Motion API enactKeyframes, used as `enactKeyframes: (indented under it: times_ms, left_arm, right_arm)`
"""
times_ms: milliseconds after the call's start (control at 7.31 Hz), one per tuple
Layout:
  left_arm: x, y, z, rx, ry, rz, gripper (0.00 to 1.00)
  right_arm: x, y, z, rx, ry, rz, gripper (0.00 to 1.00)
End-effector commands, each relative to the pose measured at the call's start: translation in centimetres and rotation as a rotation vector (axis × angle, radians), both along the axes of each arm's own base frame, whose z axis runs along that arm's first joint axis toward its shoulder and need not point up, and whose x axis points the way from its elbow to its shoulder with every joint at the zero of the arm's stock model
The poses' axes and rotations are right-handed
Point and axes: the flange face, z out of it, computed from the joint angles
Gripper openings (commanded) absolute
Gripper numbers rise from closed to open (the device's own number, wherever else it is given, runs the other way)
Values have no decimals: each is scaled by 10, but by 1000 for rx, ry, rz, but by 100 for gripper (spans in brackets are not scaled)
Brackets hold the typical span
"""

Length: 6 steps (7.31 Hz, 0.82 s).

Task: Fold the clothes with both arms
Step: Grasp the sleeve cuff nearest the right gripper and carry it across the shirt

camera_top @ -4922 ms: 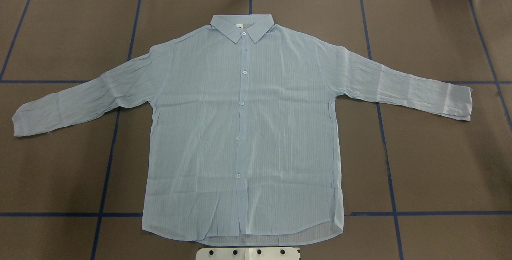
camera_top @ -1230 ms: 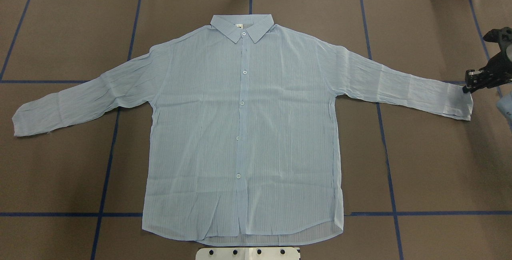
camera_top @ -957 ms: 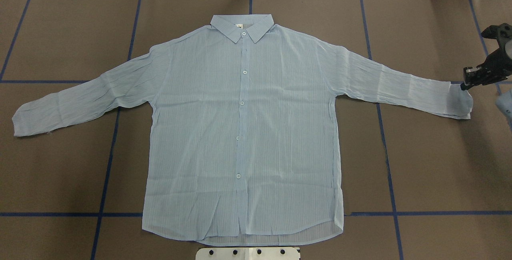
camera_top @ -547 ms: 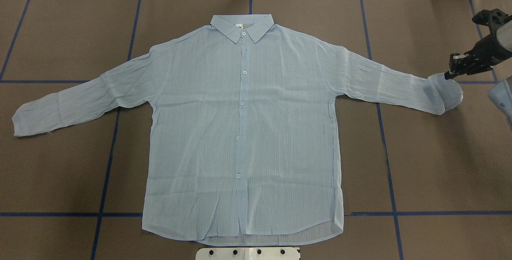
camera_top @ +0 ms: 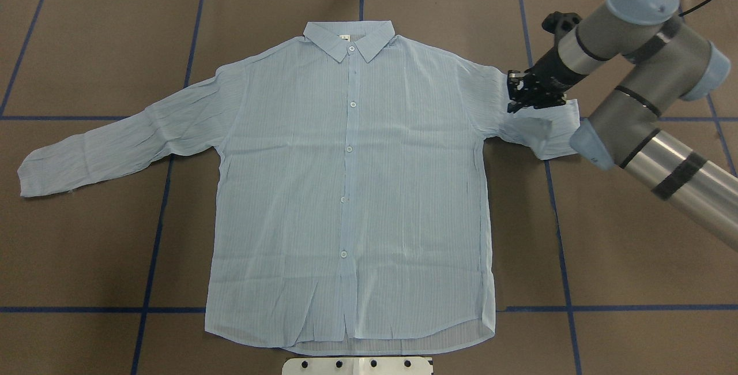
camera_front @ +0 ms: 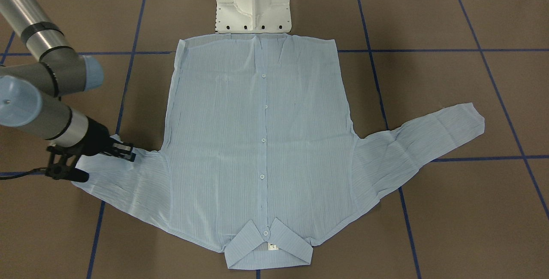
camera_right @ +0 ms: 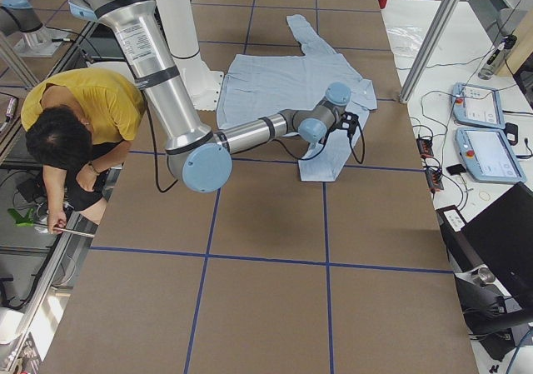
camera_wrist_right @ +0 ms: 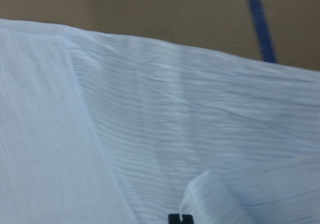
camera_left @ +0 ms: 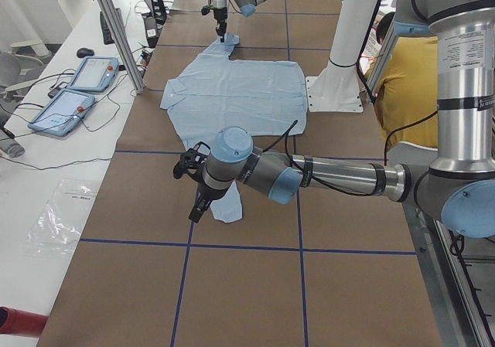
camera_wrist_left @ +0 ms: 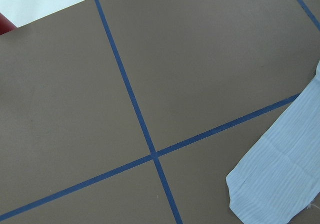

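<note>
A light-blue button-up shirt (camera_top: 351, 190) is laid flat on the desk (camera_top: 634, 248), buttons up. To the robot's right of the collar (camera_top: 349, 42), one sleeve (camera_top: 548, 132) is doubled back toward the shoulder, its cuff pinched in the closed right pincer (camera_top: 514, 101). Bare desk is seen beyond that fold. Farthest from the collar on the other side, the left pincer (camera_left: 196, 211) hovers high above the desk, out past the outstretched sleeve's (camera_top: 115, 144) cuff. Its opening cannot be told.

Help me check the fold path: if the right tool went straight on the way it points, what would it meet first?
The shirt itself: its upper sleeve by the shoulder lies just ahead of the right tool, though height is unclear.
</note>
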Motion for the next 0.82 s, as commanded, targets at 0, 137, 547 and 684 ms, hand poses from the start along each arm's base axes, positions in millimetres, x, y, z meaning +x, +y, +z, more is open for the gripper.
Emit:
enactKeyframes:
  times_ms: [0, 137, 547, 684]
  left_arm:
    - [0, 3, -3, 6, 1, 0, 100]
    - [1, 2, -3, 6, -1, 1, 100]
    - [1, 3, -8, 16, 1, 2, 100]
    - [1, 3, -9, 16, 6, 5, 100]
  right_arm:
    - [-99, -31, -133, -63, -30, 172, 0]
    - [-141, -44, -185, -77, -30, 232, 0]
    - [-229, 13, -256, -53, -57, 259, 0]
    - [-238, 22, -270, -53, -71, 247, 0]
